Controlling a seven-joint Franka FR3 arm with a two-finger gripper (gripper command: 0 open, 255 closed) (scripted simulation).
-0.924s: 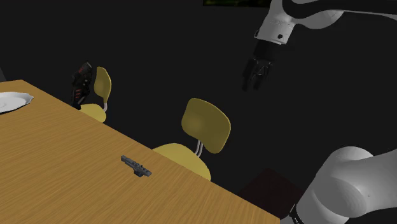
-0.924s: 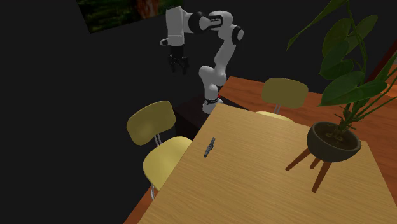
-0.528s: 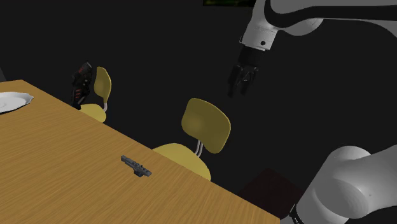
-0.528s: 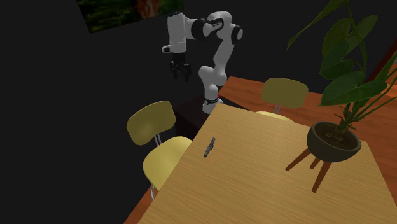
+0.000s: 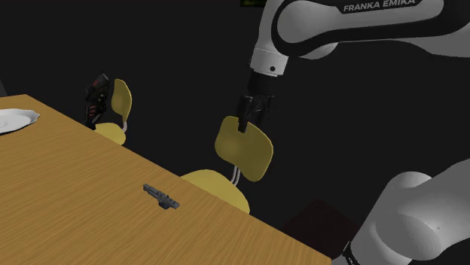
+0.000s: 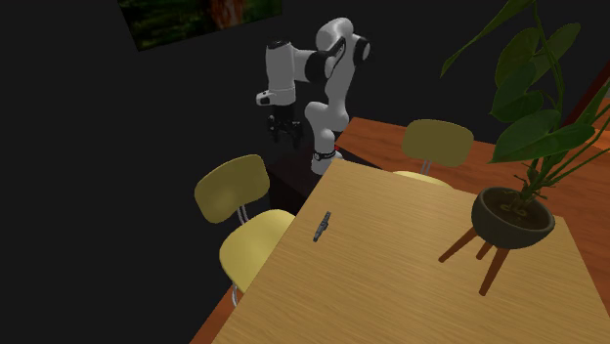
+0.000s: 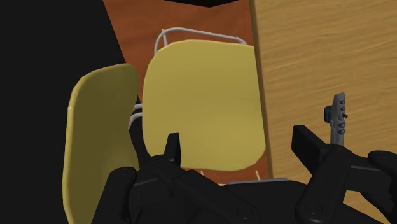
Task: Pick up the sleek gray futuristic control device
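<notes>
Black two-finger claw [image 5: 248, 122] hangs in the air, fingers spread wide with nothing between them. Just below it stands a mustard-yellow chair [image 7: 203, 102] with a rounded backrest and a thin white frame. Past the chair, lower than the claw and well apart from it, a slim dark-gray elongated control device [image 5: 161, 196] lies flat near the edge of a light wooden table [image 5: 60, 203]. Farther across sits a dark-potted leafy plant [image 6: 513, 220].

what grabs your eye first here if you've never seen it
The white arm stands out against the dark, its black gripper hanging with fingers open over a yellow chair. Then the small gray device near the edge of the wooden table, and a leafy potted plant standing on it.
</notes>
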